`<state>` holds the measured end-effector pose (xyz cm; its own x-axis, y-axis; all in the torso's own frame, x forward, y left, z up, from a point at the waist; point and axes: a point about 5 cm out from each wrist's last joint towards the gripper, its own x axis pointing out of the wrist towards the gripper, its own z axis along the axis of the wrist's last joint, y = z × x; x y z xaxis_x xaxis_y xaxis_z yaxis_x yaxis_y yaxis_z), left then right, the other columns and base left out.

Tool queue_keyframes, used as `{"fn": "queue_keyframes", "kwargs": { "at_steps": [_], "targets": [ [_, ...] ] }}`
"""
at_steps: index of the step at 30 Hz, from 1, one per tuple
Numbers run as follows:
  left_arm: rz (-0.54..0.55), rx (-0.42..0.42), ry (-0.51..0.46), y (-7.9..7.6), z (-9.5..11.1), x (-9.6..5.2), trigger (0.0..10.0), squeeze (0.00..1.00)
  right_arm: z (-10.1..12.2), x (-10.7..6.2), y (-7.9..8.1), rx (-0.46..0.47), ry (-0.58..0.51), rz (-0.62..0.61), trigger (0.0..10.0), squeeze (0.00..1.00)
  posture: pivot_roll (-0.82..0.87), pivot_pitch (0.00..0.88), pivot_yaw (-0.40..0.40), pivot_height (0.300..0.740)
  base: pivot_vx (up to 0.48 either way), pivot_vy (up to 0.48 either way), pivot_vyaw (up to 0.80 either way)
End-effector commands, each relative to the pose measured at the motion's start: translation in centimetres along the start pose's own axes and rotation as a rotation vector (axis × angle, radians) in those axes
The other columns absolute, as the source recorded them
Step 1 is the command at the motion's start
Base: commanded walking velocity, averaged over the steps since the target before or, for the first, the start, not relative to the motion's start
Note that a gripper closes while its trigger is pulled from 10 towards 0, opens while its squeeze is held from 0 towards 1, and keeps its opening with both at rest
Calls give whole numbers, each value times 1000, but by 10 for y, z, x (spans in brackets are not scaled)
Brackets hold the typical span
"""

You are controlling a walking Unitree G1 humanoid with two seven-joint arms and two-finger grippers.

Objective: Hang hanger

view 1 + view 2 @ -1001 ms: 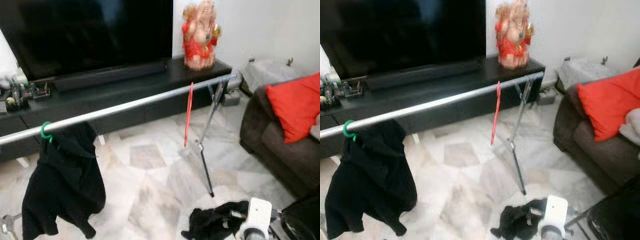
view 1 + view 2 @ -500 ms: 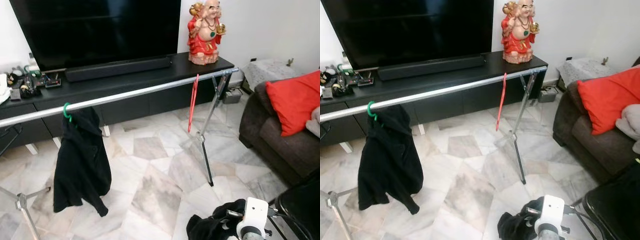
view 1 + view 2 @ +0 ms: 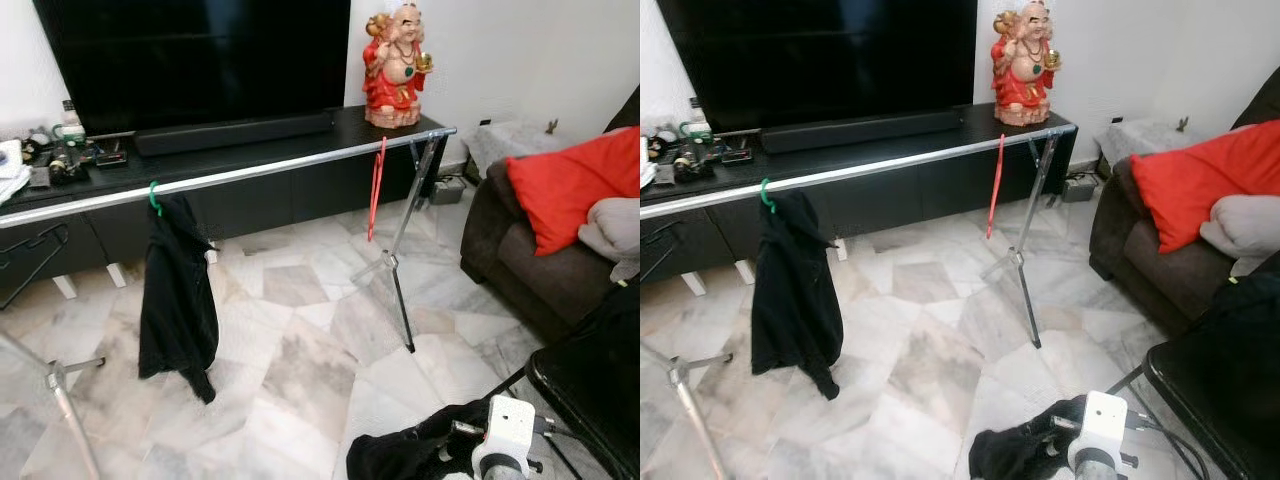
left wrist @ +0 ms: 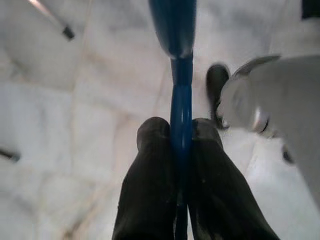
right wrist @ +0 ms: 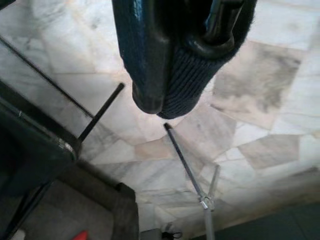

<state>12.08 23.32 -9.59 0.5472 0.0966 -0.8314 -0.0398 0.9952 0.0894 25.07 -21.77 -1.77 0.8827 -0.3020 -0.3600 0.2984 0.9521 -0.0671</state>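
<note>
In the left eye view, a red hanger (image 3: 376, 189) is hanging from the silver rail (image 3: 250, 173) at 1 o'clock, and a black garment (image 3: 178, 285) is hanging at 9 o'clock. In the left wrist view, the left end effector (image 4: 182, 131) is clamping a blue hanger (image 4: 180, 75) between its fingers. In the right wrist view, the right end effector (image 5: 172, 95) is gripping dark fabric (image 5: 192, 75).

A marble-tiled floor (image 3: 300, 360) carries a metal clothes rail (image 3: 260, 172) on tripod legs, with a black garment (image 3: 177, 290) on a green hanger (image 3: 154, 198) and a red hanger (image 3: 376, 190) hanging from the rail. Behind the rail stands a long black TV cabinet (image 3: 250, 175), bearing a soundbar (image 3: 235, 132), a red figurine (image 3: 396, 65) and small clutter (image 3: 60, 160). A dark sofa (image 3: 520, 265) with a red cushion (image 3: 560, 185) stands beside the rail's figurine end.
</note>
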Motion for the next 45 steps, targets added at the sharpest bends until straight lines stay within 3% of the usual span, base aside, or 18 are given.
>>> {"fn": "queue_keyframes", "kwargs": {
  "at_steps": [1, 12, 29, 45],
  "targets": [
    [-2, 12, 23, 1, -5, -1, 10000, 0, -3, -2, -3, -8, 4, -8, 10000, 0, 154, 40, 14, 740, -292, 0, 0],
    [3, 10, 25, 4, -6, -2, 10000, 0, -3, -2, 0, -21, 6, 8, 10000, 0, 158, 52, 16, 740, -297, 0, 0],
    [0, 10, 21, 1, -4, -1, 10000, 0, -3, -2, 3, -36, 6, 35, 10000, 0, 155, 53, 18, 740, -298, 0, 760],
    [-1, 6, 23, 3, -6, -2, 10000, 0, 5, 3, 5, -15, 1, 44, 10000, 0, 153, 35, 11, 740, -296, 0, 0]
  ]
}}
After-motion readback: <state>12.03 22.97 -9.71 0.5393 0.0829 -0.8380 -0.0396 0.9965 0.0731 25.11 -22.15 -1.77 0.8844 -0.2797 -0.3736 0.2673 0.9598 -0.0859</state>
